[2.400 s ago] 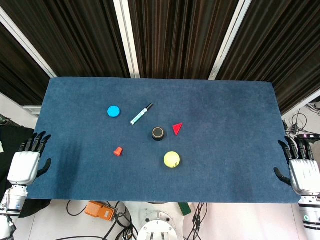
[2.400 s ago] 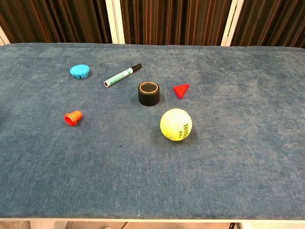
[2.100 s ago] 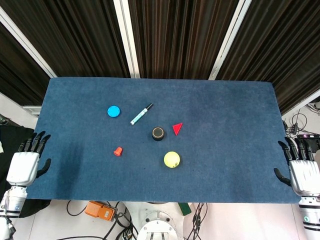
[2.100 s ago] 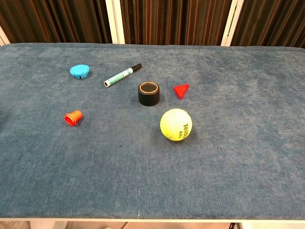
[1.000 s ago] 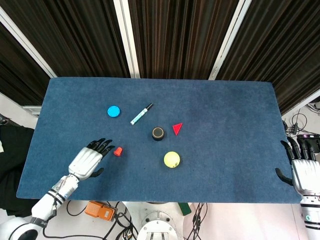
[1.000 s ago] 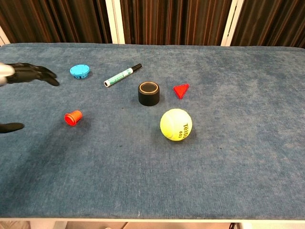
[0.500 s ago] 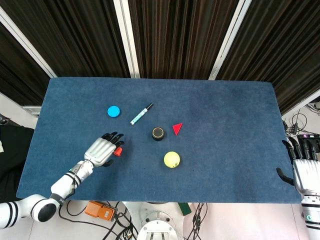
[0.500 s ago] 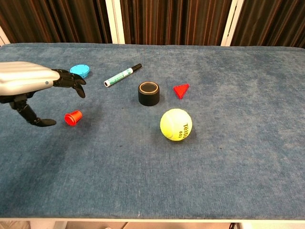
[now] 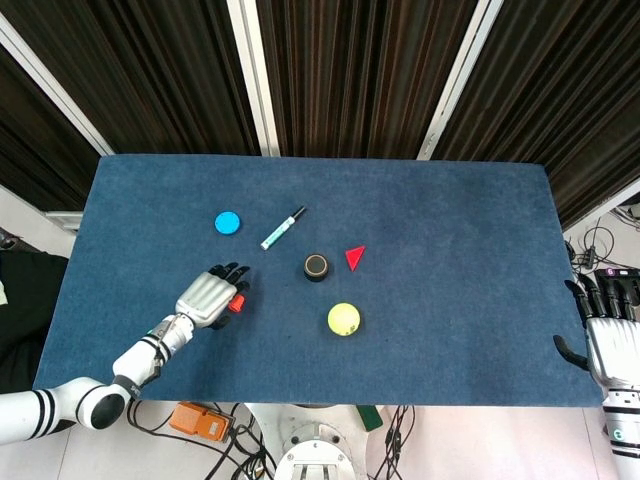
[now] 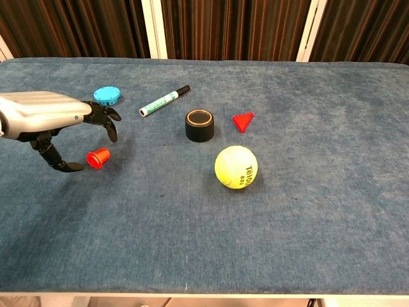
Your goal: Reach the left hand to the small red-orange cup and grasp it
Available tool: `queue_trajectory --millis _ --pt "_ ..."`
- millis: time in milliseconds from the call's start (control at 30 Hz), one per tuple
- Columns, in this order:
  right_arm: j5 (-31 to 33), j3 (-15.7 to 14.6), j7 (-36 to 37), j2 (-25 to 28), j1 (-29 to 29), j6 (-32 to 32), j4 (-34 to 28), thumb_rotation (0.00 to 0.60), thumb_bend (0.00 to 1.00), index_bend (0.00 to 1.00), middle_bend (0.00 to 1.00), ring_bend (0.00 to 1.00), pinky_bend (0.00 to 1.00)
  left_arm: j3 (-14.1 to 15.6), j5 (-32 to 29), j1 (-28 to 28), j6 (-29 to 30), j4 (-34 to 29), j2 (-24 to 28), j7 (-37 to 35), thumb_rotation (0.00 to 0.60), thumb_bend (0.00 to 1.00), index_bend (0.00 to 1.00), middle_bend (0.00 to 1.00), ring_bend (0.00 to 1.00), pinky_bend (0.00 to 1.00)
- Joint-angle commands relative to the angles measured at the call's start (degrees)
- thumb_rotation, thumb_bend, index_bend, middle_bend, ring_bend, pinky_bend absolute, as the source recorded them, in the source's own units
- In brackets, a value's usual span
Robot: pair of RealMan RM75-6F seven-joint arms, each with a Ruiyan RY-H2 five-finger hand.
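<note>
A: Where is the small red-orange cup right now?

B: Lying on its side on the blue surface, toward the left half. From the black cylinder it sits at about eight o'clock, with the tennis ball well apart at its three o'clock.

A: And the left hand?

B: Poised over the cup, fingers apart and curved downward. In the chest view the thumb reaches low just beside the cup at its nine o'clock, while the other fingers hang above it toward twelve. I see no contact yet; the cup is between them, not held.

A: So which step is this?

B: I'd judge the reach is nearly finished and the grasp not yet made. In the head view the left hand partly covers the cup, so alignment looks close.

A: What does the next move call for?

B: Probably a small descent, then drawing thumb and fingers together on the cup. It is small and could roll or skid if nudged from one side first.

A: The right hand?

B: At the surface's edge around four o'clock, fingers apart, holding nothing.
</note>
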Motion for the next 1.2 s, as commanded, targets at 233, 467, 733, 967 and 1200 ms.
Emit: queue_trajectory --millis 233,467,733,967,1200 --pt "0.4 0.0 -0.6 0.0 -0.1 -0.1 -0.3 0.6 0.4 0.18 0.13 0.06 0.0 0.6 -0.6 -1.3 0.4 2.7 -1.9 -0.6 0.6 0.29 0.31 0.06 0.05 0.16" --pt "0.6 0.1 -0.8 0.0 0.0 -0.1 -0.3 0.6 0.4 0.18 0.13 0.06 0.0 1.3 -0.6 -2.0 0.0 4.8 -3.3 -2.2 0.6 0.3 0.34 0.06 0.05 0.16" --pt "1.0 0.2 -1.0 0.0 0.0 -0.3 -0.3 0.6 0.4 0.19 0.13 0.06 0.0 1.9 0.3 -2.7 -0.5 6.9 -4.5 -4.0 0.6 0.37 0.39 0.08 0.05 0.16" --pt "0.9 0.1 -1.0 0.0 0.1 -0.4 -0.3 0.6 0.4 0.19 0.13 0.06 0.0 2.0 0.7 -3.2 -0.3 7.1 -4.4 -4.7 0.6 0.44 0.44 0.09 0.05 0.16" --pt "0.7 0.1 -0.8 0.0 0.0 -0.3 -0.3 0.6 0.4 0.19 0.13 0.06 0.0 2.0 0.0 -3.1 1.5 3.1 -0.9 -4.2 0.6 0.46 0.44 0.09 0.05 0.16"
